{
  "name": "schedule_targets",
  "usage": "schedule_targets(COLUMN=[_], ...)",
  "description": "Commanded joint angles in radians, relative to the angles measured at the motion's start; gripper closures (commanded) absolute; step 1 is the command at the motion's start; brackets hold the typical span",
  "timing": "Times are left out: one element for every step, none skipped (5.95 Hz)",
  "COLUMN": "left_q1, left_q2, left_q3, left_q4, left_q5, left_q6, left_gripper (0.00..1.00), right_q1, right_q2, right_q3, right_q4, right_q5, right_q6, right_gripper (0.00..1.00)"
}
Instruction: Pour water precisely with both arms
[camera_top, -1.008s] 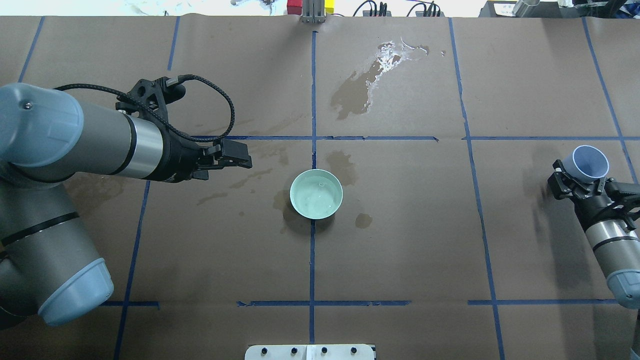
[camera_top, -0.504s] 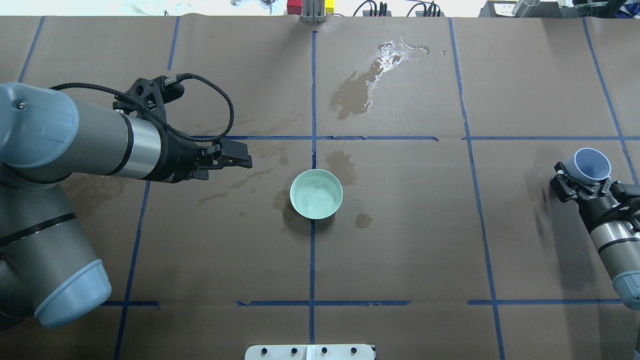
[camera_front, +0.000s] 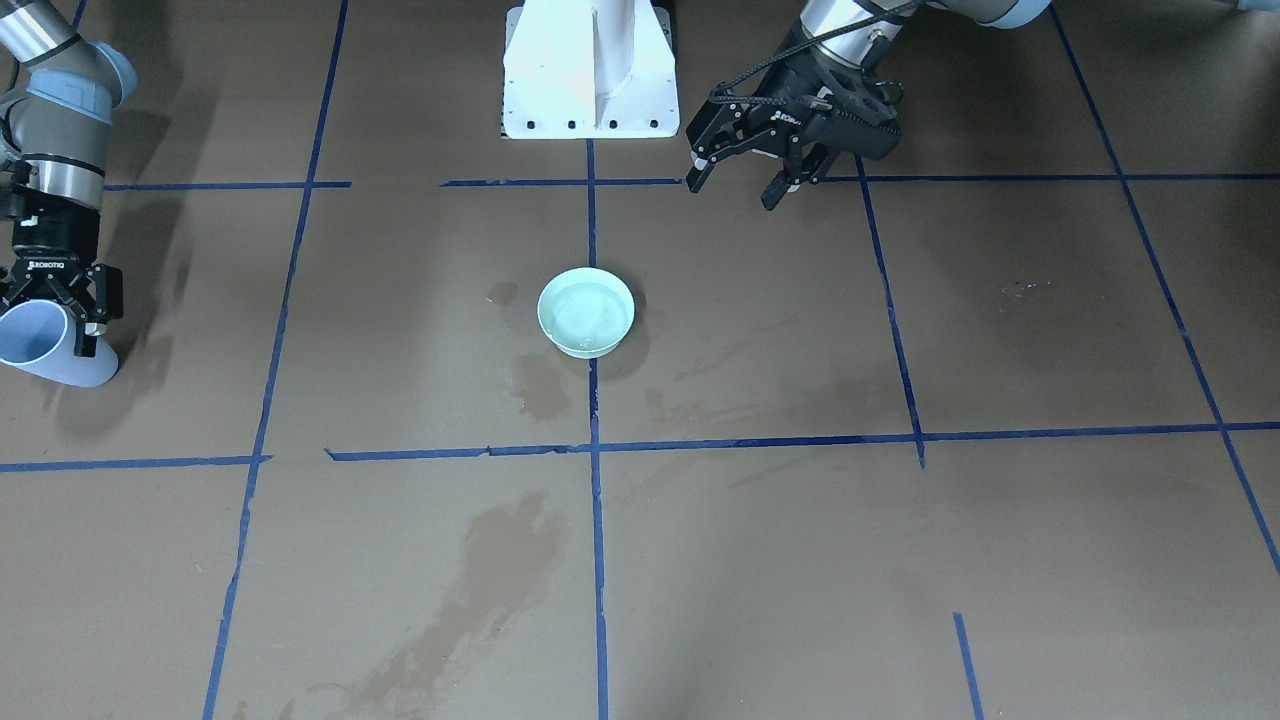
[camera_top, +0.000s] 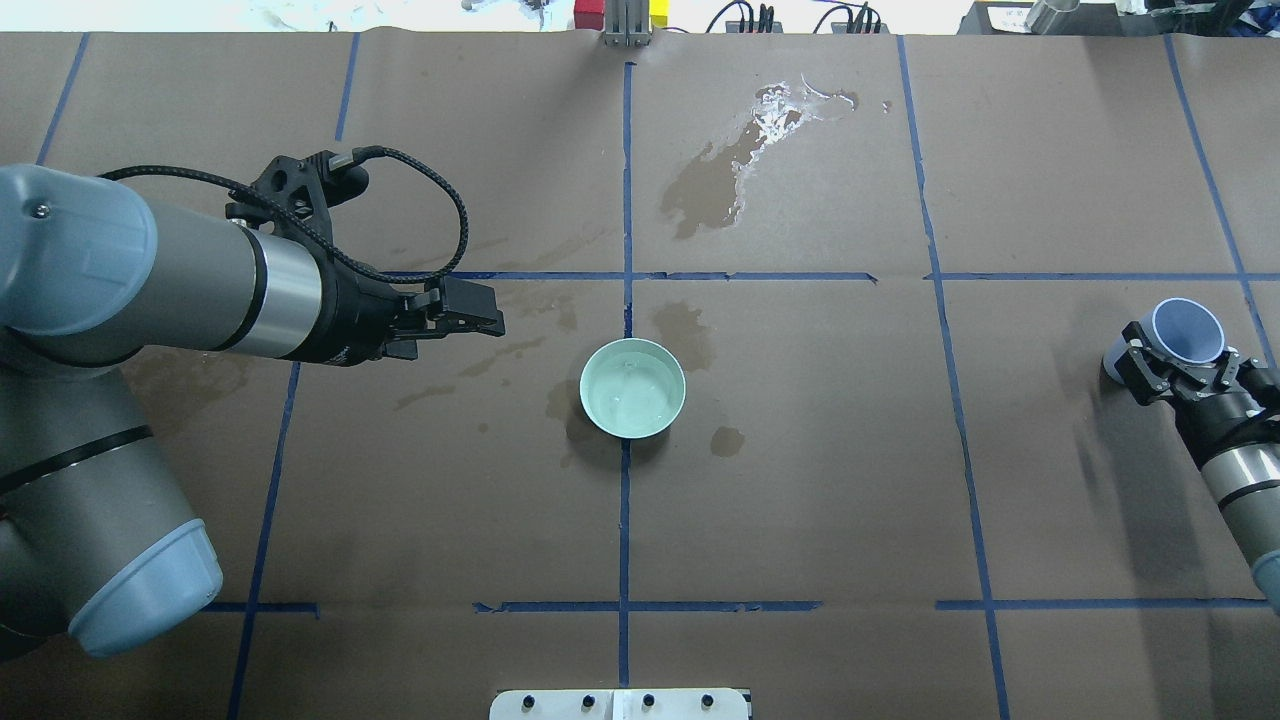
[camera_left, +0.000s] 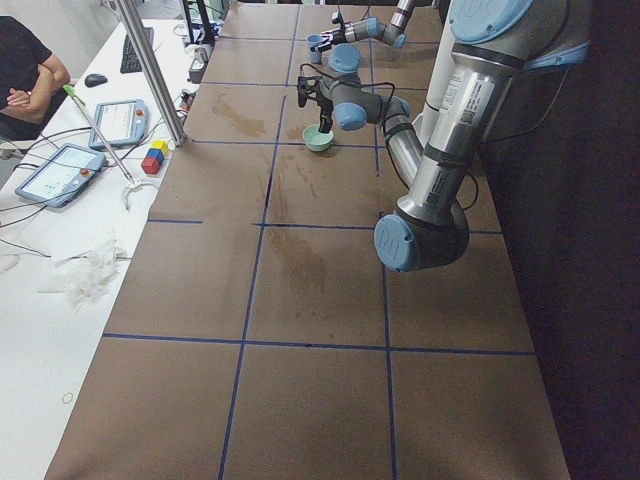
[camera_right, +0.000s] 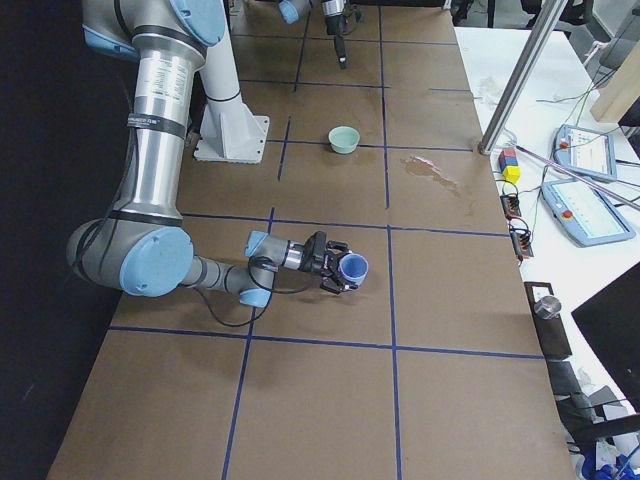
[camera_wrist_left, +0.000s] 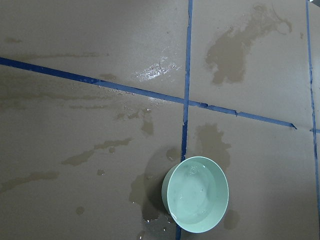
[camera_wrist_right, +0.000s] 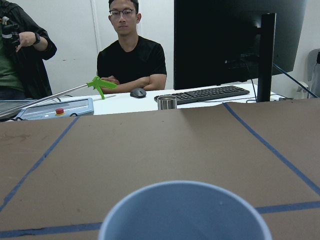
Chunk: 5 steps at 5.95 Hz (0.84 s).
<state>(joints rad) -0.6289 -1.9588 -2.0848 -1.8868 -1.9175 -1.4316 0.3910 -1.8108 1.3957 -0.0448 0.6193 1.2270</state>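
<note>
A mint-green bowl (camera_top: 632, 388) stands at the table's middle with a shallow pool of clear water (camera_top: 628, 400) in it; it also shows in the front view (camera_front: 586, 312) and the left wrist view (camera_wrist_left: 196, 201). My left gripper (camera_front: 732, 190) is open and empty, held above the table to the bowl's left in the overhead view (camera_top: 478, 310). My right gripper (camera_top: 1175, 368) is open around a pale blue cup (camera_top: 1186, 330), tilted and low over the table's far right (camera_front: 48, 345). The cup's rim (camera_wrist_right: 185, 210) fills the bottom of the right wrist view. No stream shows.
A wet puddle (camera_top: 760, 125) and several dark damp stains (camera_top: 685, 330) mark the brown paper. Blue tape lines cross it. The white pedestal (camera_front: 590, 70) stands at the robot's side. Two operators (camera_wrist_right: 131, 55), a metal cup (camera_wrist_right: 167, 102) and control tablets (camera_left: 60, 170) are beyond the far edge.
My right gripper has shifted slightly and risen a little. The left arm and the bowl have hardly moved.
</note>
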Motion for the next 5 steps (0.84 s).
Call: schedule_targets(left_q1=[0.0, 0.0, 0.0, 0.0, 0.008], left_q2=[0.0, 0.0, 0.0, 0.001, 0.0], left_q3=[0.0, -0.001, 0.0, 0.003, 0.018], left_q4=[0.0, 0.0, 0.0, 0.0, 0.002], left_q5=[0.0, 0.0, -0.005, -0.024, -0.026], left_q6=[0.0, -0.001, -0.001, -0.001, -0.001], left_gripper=[0.0, 0.0, 0.0, 0.0, 0.0], right_q1=[0.018, 0.047, 0.061, 0.084, 0.147], right_q2=[-0.025, -0.028, -0.047, -0.054, -0.096], right_q3=[0.008, 0.063, 0.104, 0.121, 0.17], right_q4=[0.068, 0.069, 0.068, 0.069, 0.068], right_q5=[0.003, 0.044, 0.056, 0.08, 0.177], right_q6=[-0.064, -0.092, -0.122, -0.127, -0.164], right_gripper=[0.0, 0.0, 0.0, 0.0, 0.0])
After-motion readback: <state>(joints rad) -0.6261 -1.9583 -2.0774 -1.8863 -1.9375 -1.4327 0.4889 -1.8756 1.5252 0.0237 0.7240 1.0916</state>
